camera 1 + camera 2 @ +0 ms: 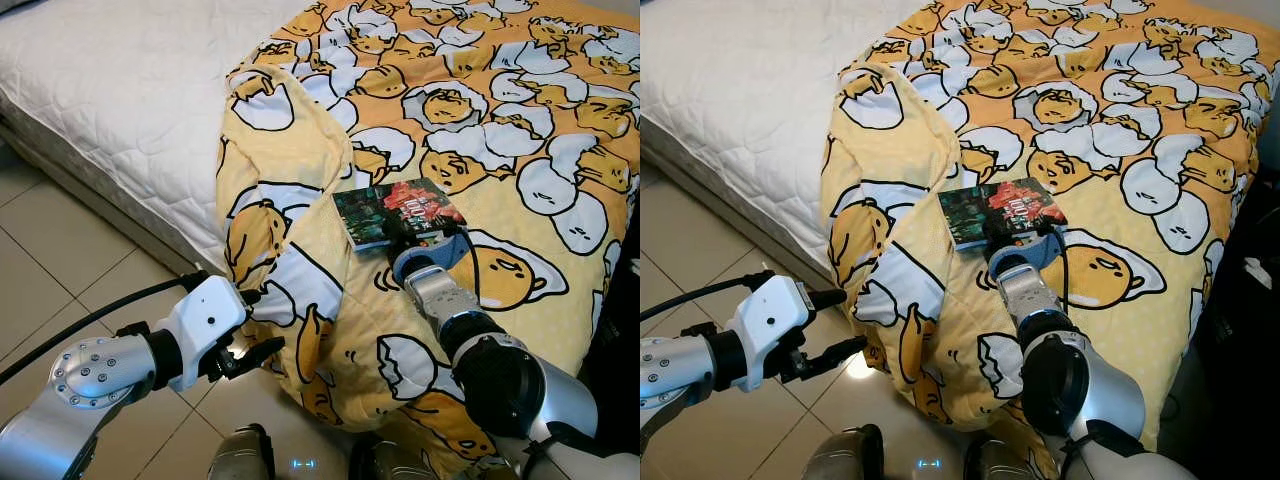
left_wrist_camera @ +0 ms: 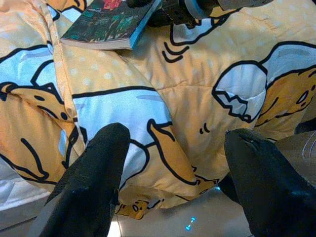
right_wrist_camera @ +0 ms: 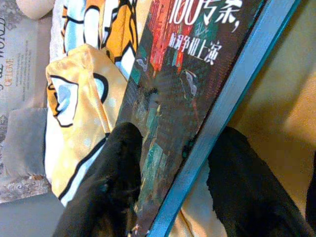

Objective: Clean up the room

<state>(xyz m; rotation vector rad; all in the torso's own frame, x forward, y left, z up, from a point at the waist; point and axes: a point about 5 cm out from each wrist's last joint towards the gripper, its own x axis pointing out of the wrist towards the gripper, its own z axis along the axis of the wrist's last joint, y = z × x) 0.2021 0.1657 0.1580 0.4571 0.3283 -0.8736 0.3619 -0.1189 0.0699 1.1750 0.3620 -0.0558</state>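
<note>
My right gripper (image 1: 408,240) clasped the near edge of the dark paperback book with red cover lettering (image 1: 398,211), which lay on the yellow egg-cartoon quilt (image 1: 500,150). My left gripper (image 1: 258,350) hung spread apart beside the quilt's drooping corner, above the tiled floor (image 1: 60,270).

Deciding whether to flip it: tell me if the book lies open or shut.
Shut: the book lies flat on the blanket, cover up, spine edge closed.

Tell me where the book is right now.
The book lies on the yellow cartoon-print blanket near the bed's foot edge, right of centre in the eye views, between the right gripper's fingers.
</note>
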